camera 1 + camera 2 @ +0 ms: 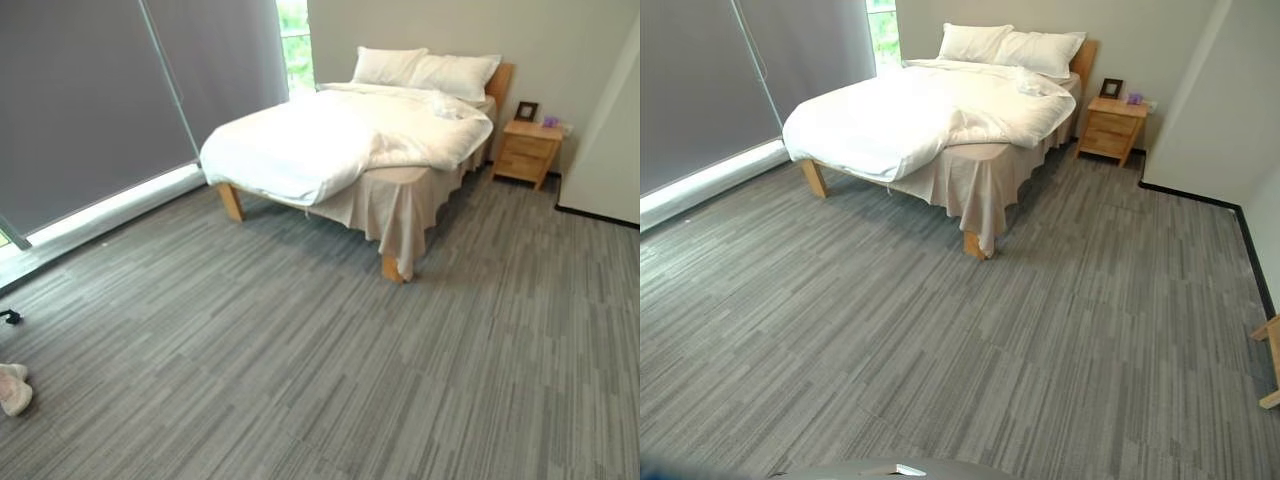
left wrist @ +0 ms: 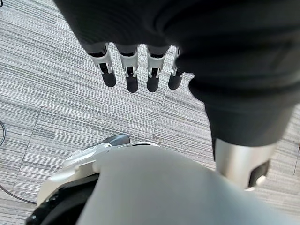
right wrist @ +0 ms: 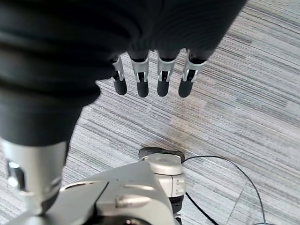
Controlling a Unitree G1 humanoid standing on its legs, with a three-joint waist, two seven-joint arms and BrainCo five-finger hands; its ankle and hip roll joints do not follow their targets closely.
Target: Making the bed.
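This is a bedroom, in a home or a hotel-like room. A wooden-framed bed stands at the far wall with a rumpled white duvet and two white pillows at its headboard. Beside it is a small wooden nightstand carrying a framed picture. Grey roller blinds cover large windows, and grey striped carpet covers the floor.
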